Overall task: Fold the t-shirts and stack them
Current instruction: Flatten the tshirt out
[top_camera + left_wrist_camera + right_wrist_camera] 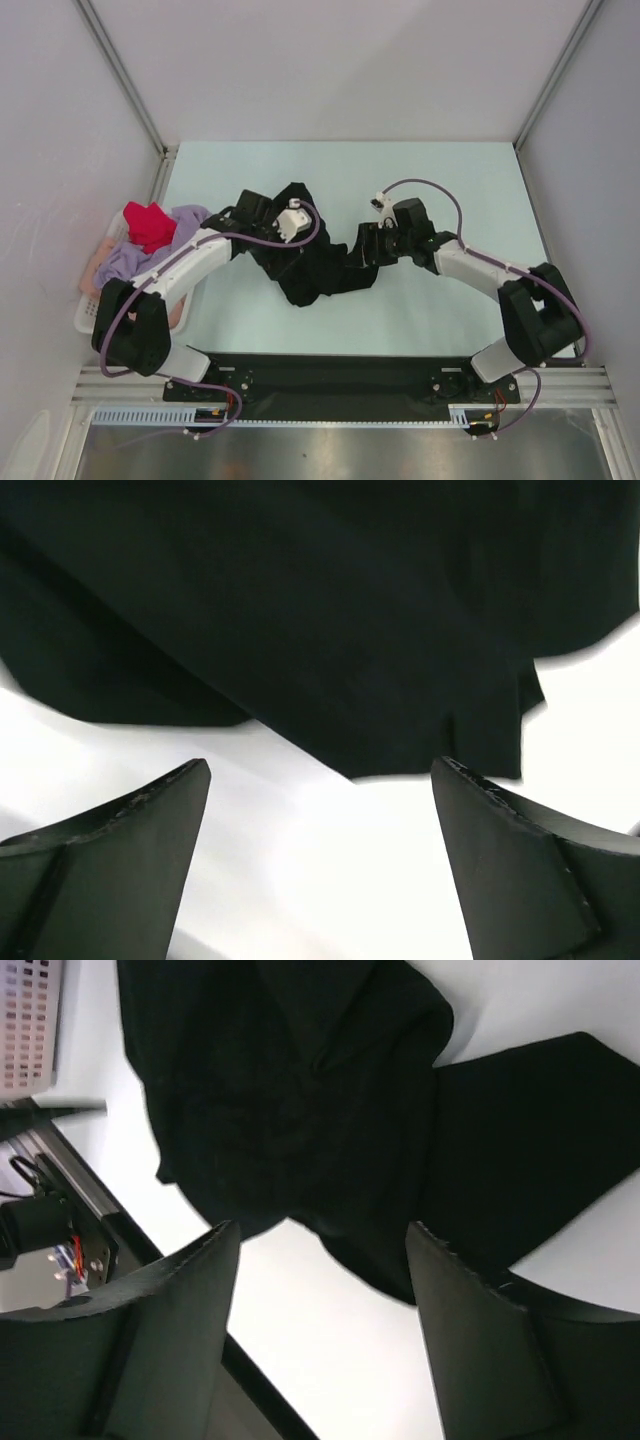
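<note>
Obs.: Pale table (450, 200), white-walled bay, both arms reaching toward the middle. Entry for your left gripper (320, 770): jaws spread wide, nothing between them, bare table beneath. The black t-shirt (300, 610) lies just past the fingertips, with an edge nearest.

Op.: And the right?

Obs.: Your right gripper (322, 1228) is likewise parted and empty, the shirt's edge showing just beyond its tips. Neither hand has cloth.

Op.: Where does the shirt sit overall?

Obs.: It is at mid-table between your two wrists, a dark heap that is bunched rather than spread. A red t-shirt (148, 225), a lavender t-shirt (125, 260) and a pale pink t-shirt (98, 265) lie in the white basket (88, 312) at the left edge, well apart from it.

Op.: So the step is?

Obs.: My reading is that you flatten before folding.
- Take two separate edges, ideally hem corners or shoulders, one per hand.
- Pinch a single layer in each.
- Come in low so one finger slides under the cloth. A grab from above would likely gather several layers and lift the heap as a lump.
- Draw your hands apart until the cloth is taut, then lay it flat.

Risk: black on black hides the folds in both wrist views, so pick your edges from the overhead view.
</note>
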You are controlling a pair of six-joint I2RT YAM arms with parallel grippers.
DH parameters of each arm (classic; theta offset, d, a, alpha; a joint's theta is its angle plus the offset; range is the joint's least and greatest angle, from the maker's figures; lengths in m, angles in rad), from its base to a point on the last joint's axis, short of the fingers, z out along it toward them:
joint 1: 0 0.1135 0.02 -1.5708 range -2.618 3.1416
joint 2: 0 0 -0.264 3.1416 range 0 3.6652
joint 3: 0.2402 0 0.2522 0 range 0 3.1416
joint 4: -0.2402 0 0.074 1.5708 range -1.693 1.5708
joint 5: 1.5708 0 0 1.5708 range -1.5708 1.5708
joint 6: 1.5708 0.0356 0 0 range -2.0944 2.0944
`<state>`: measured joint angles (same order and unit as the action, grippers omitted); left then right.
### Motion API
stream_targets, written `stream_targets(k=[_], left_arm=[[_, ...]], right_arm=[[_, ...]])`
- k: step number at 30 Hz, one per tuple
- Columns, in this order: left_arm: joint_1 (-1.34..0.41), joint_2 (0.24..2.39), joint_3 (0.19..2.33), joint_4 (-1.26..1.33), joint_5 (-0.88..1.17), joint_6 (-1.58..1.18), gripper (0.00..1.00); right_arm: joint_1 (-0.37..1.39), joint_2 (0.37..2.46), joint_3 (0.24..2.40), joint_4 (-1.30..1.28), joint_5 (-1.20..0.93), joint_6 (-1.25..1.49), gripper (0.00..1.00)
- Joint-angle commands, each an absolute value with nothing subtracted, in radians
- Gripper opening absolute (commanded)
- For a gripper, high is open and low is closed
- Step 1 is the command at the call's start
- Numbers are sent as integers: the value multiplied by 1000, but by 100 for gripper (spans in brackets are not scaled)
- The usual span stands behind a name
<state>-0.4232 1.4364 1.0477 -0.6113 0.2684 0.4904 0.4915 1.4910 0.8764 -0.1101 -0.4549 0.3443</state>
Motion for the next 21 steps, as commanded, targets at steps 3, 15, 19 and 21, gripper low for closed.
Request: stream_targets(k=[3, 15, 19, 21], left_arm=[[-433, 1456, 1002, -647, 327, 500, 100], [-433, 1391, 925, -617, 351, 492, 100], [-433, 1382, 960, -617, 336, 502, 100], [-434, 1390, 1003, -620, 330, 505, 100]], right_arm=[[492, 1629, 914, 64, -526, 465, 67], [457, 1628, 925, 201, -575, 574, 0], [433, 1471, 998, 41, -409, 475, 0], [434, 1364, 1037, -47, -327, 421, 0]])
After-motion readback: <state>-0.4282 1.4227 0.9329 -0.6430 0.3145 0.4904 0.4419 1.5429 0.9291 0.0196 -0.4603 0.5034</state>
